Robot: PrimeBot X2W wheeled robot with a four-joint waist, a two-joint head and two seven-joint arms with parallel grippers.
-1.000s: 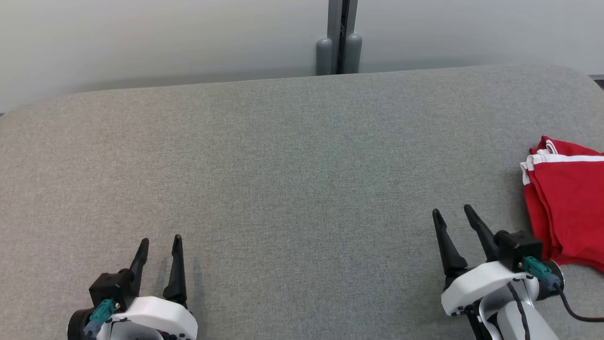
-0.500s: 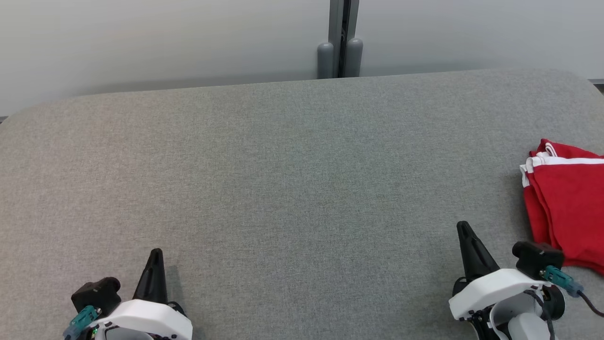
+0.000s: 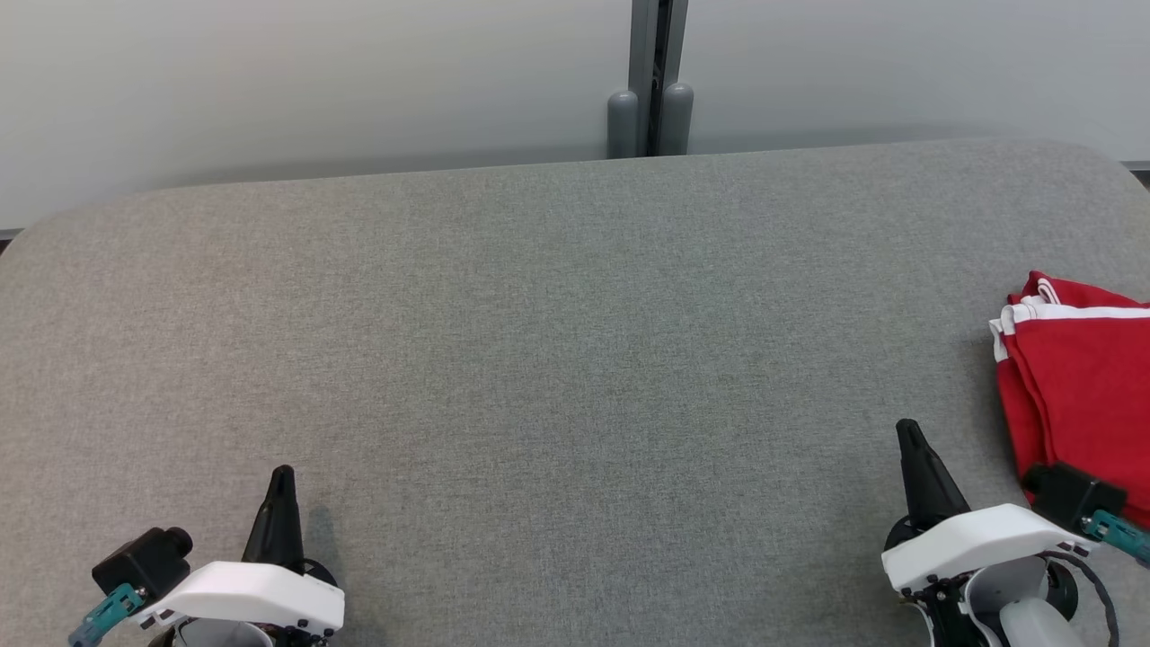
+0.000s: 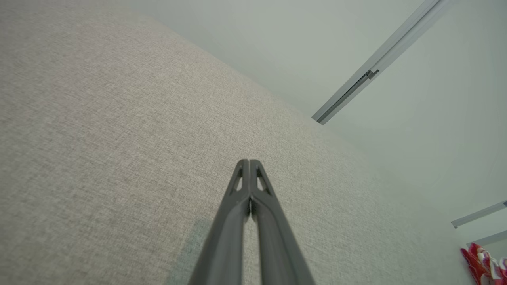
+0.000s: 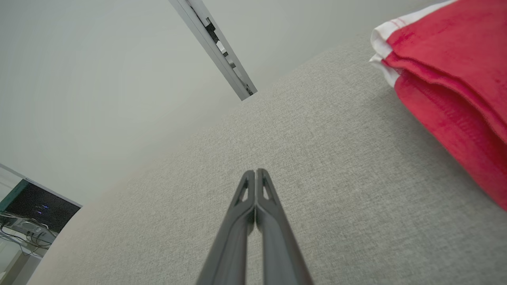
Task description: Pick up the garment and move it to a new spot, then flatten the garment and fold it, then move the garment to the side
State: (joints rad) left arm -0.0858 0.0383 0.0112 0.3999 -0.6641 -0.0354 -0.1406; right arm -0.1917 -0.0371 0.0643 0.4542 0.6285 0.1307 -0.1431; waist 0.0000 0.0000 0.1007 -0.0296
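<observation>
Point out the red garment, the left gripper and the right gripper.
red garment [image 3: 1078,386], head view, red top layer.
left gripper [image 4: 249,161], left wrist view, shut fingertips.
right gripper [image 5: 256,171], right wrist view, shut fingertips.

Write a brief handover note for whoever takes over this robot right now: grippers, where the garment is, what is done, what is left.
Left gripper: shut, empty, over the near-left part of the grey table.
Right gripper: shut, empty, near-right; its fingers are beside the garment, not touching it.
Garment: red with white trim, lying in folded layers at the table's right edge, partly cut off by the head view's edge.
Done, by the look of it: folded and set to the side.
Left: probably nothing; check that the fold is tidy.
</observation>
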